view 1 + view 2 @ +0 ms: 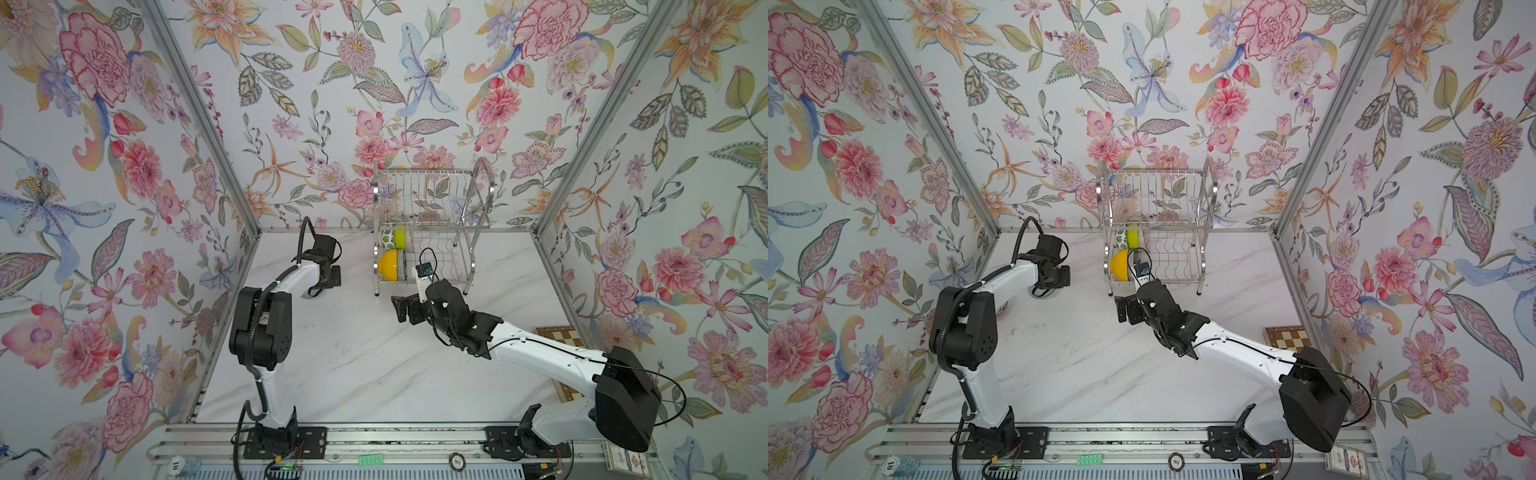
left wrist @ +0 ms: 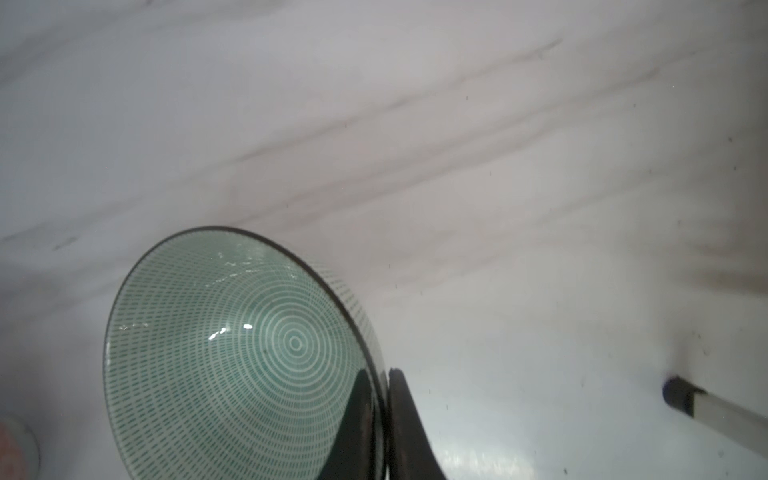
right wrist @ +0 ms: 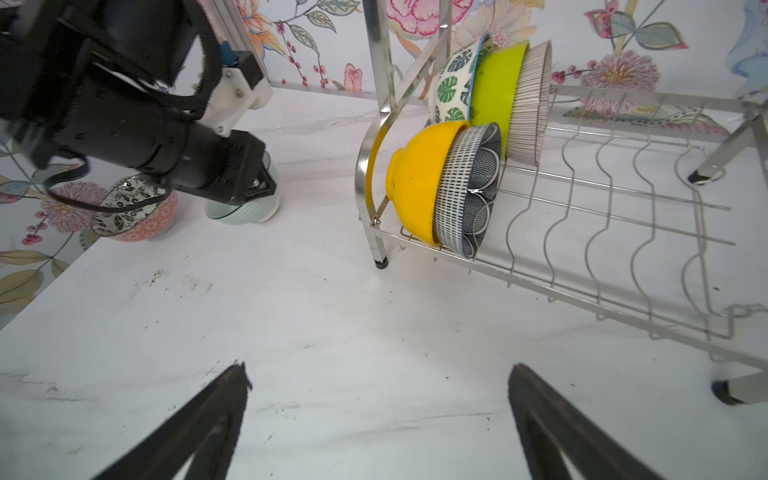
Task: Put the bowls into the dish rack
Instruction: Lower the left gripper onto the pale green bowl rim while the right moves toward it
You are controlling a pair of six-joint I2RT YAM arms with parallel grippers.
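Where the left gripper (image 2: 384,376) meets the pale celadon bowl (image 2: 232,353), its jaws are clenched on the rim. One dark finger is inside the bowl and the other is against the outer wall. That bowl is on the white marble-veined table (image 3: 291,311), well to the left of the dish rack (image 3: 379,62). Its glossy inside is printed with fine green dashes in concentric rings under a thin dark rim. Just beside it stands a pink-sided bowl (image 3: 137,218) with a black-and-white leaf pattern inside.

The right gripper (image 3: 378,370) hangs over bare table in front of the rack, jaws released and spread wide, with nothing between them.

On the rack's lower tier of wavy silver wire, five bowls stand on edge at the left end. In front are a smooth orange-yellow bowl (image 3: 419,178) and a navy-patterned bowl (image 3: 469,187) leaning against it. Behind them are a white bowl with green leaves (image 3: 451,83), a lime green bowl (image 3: 496,79) and a finely striped bowl (image 3: 532,104). The rack's side frames are arched polished metal on dark-capped feet.
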